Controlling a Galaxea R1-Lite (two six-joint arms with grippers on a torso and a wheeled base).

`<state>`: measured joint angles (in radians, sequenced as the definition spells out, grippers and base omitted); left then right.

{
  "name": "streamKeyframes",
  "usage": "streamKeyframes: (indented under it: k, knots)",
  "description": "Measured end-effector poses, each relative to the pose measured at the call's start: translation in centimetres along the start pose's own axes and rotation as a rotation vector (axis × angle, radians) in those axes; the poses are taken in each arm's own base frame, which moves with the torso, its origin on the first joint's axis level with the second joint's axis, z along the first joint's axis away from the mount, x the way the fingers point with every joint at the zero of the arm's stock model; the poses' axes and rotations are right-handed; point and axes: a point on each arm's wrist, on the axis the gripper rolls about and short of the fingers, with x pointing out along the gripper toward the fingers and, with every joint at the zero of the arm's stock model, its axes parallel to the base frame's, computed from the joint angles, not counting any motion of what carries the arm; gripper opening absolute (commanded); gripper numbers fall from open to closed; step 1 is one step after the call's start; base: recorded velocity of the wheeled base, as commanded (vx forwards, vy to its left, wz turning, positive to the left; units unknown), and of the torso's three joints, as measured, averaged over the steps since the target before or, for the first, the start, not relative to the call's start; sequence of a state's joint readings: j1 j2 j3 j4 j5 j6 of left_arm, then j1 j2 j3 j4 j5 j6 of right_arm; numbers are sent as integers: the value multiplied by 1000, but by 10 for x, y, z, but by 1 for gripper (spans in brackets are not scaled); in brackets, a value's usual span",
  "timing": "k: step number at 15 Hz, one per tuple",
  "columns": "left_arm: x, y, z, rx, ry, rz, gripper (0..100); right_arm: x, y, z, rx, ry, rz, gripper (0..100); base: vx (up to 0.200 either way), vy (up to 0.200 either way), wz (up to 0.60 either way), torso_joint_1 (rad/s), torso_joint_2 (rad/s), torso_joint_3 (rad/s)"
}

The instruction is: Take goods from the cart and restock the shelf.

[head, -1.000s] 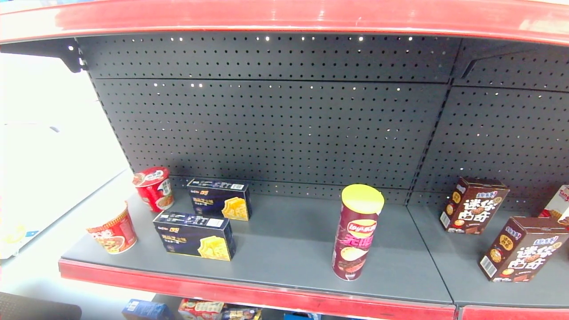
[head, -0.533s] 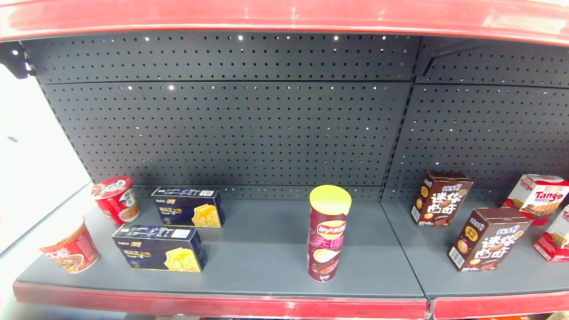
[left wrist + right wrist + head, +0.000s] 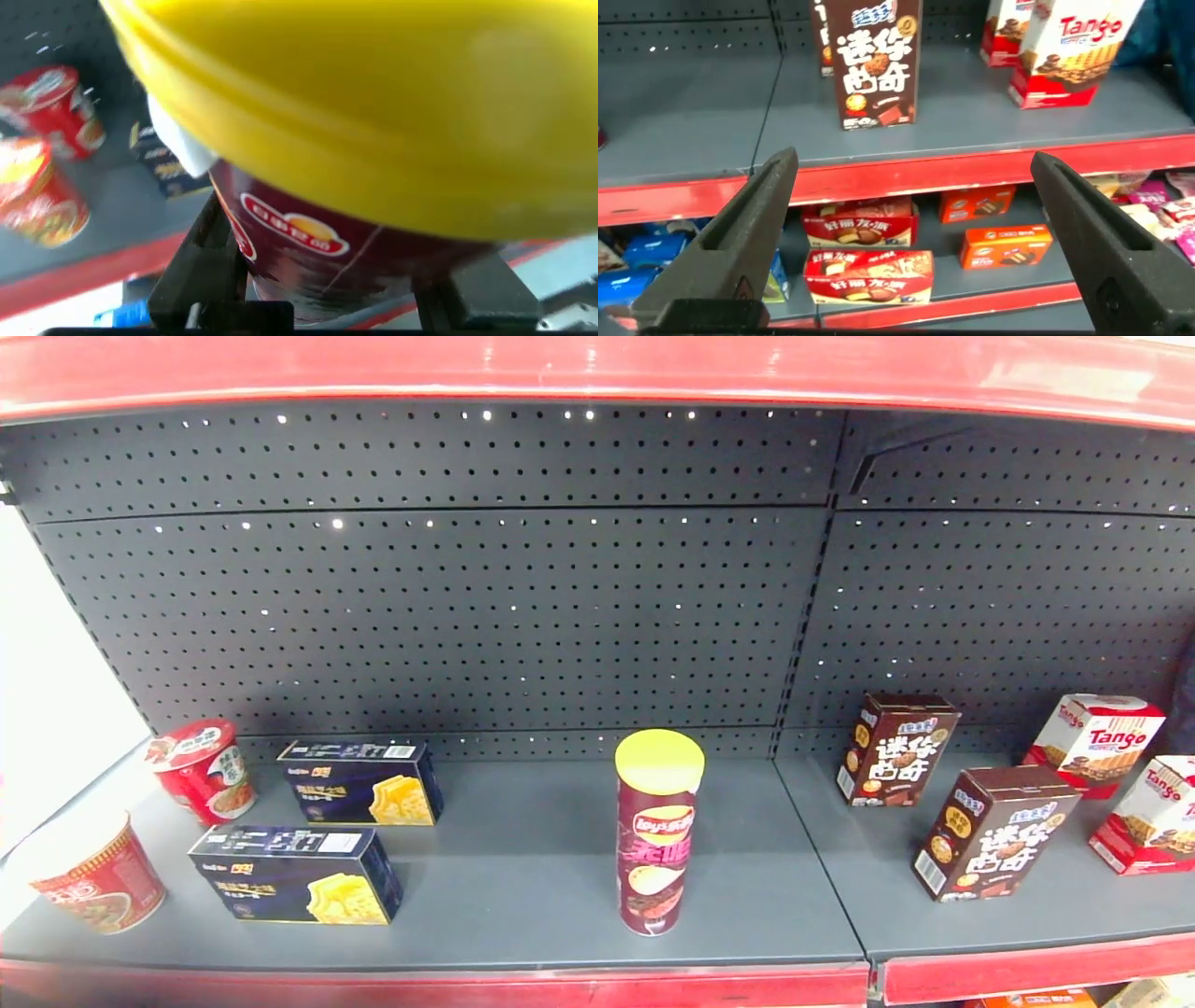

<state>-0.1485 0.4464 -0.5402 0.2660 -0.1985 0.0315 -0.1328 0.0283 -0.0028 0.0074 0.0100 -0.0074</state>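
The left pincer (image 3: 327, 289) is clenched on the held chip can (image 3: 299, 252), a dark red tube under a yellow lid (image 3: 374, 93), with a black finger (image 3: 201, 271) on either side of it; pincer and can hang out in front of the shelf (image 3: 523, 905), towards its left end, where red cups and a blue box lie beyond them in the left wrist view. The right pincer (image 3: 913, 159) is released, its two fingers spread wide with nothing between them; it sits before the shelf's red front lip (image 3: 971, 168), facing a brown box and a red-and-white one.

On the shelf itself the second chip can (image 3: 658, 831) stands upright near the middle, apart from everything else; left of it lie two dark blue boxes on their long sides, the rear blue box (image 3: 359, 782) close to the perforated back panel (image 3: 467, 616) and the front blue box (image 3: 294, 875) nearer the edge; at the far left are the rear noodle cup (image 3: 201, 770) and the front noodle cup (image 3: 89, 873). In the right-hand section stand the rear brown box (image 3: 896, 749) and the front brown box (image 3: 994, 833); past them, at the far right, are the rear wafer box (image 3: 1097, 745) and the front wafer box (image 3: 1153, 814). One level down, the right wrist view takes in red cartons (image 3: 864, 257) and orange cartons (image 3: 1007, 247) on the lower shelf (image 3: 990, 299).
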Motion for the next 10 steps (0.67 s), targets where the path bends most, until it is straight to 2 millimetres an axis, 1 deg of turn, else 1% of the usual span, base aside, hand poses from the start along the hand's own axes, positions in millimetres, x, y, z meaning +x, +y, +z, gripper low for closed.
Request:
streamKeyframes:
  k: [2,4,6,7,9,10]
  knots:
    - [9,1,18,9,3,-80,0,0,0,0,0,0,-1,100,0,0,0,0,0,0]
    - [26,3,38,21,-26,-167,0,0,0,0,0,1,0,100,0,0,0,0,0,0]
    - [54,6,54,27,-40,-230,0,0,0,0,0,0,0,100,0,0,0,0,0,0]
    - [72,7,61,29,-52,-260,0,0,0,0,0,1,0,100,0,0,0,0,0,0]
    - [110,9,71,24,-69,-330,0,0,0,0,0,0,0,100,0,0,0,0,0,0]
    - [131,10,72,20,-65,-372,0,0,0,0,0,0,0,100,0,0,0,0,0,0]
